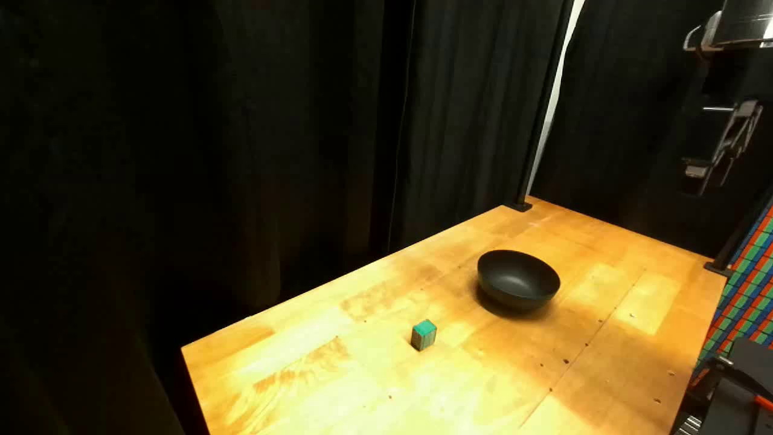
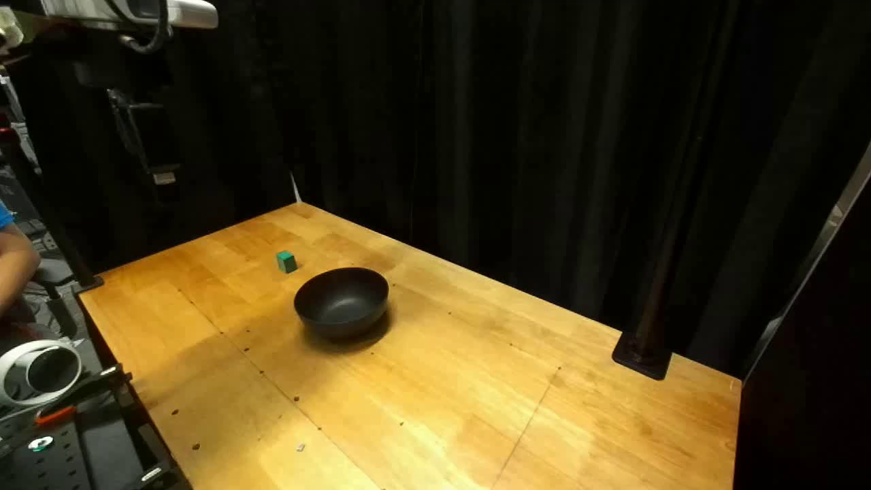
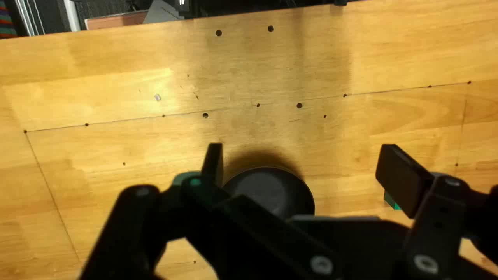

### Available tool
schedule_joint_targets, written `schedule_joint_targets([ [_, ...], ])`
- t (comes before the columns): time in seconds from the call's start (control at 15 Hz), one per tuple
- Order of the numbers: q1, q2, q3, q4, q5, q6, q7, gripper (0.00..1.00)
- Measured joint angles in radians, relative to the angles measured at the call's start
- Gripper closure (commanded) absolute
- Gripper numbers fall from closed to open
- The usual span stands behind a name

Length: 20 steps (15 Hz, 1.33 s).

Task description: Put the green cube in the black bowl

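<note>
The small teal-green cube (image 1: pixel 424 335) stands on the wooden table; it also shows in an exterior view (image 2: pixel 286 262). The round black bowl (image 1: pixel 518 281) sits upright near the cube and apart from it, also seen in an exterior view (image 2: pixel 342 303). The bowl's inside looks bare. My gripper (image 3: pixel 301 155) is open with nothing between its fingers, high above the table. In the wrist view the bowl (image 3: pixel 272 188) is partly hidden by the left finger and gripper body. The cube (image 3: pixel 392 201) is mostly hidden behind the right finger.
The wooden table (image 1: pixel 604 338) has black curtains (image 1: pixel 302 121) behind it. Dark posts stand at its edges, one with a base plate (image 2: pixel 642 357). A black side cart with a white ring-shaped object (image 2: pixel 41 371) is beside the table. A person's arm (image 2: pixel 13 262) shows at the edge.
</note>
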Motion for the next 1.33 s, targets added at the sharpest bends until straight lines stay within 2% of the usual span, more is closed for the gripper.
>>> schedule_joint_targets([
  [0.93, 0.006, 0.018, 0.014, 0.009, 0.004, 0.017, 0.003, 0.00],
  [1.13, 0.039, 0.120, 0.079, 0.008, 0.012, 0.148, 0.054, 0.00],
  [1.33, 0.078, 0.287, 0.163, 0.016, 0.010, 0.335, 0.147, 0.00],
])
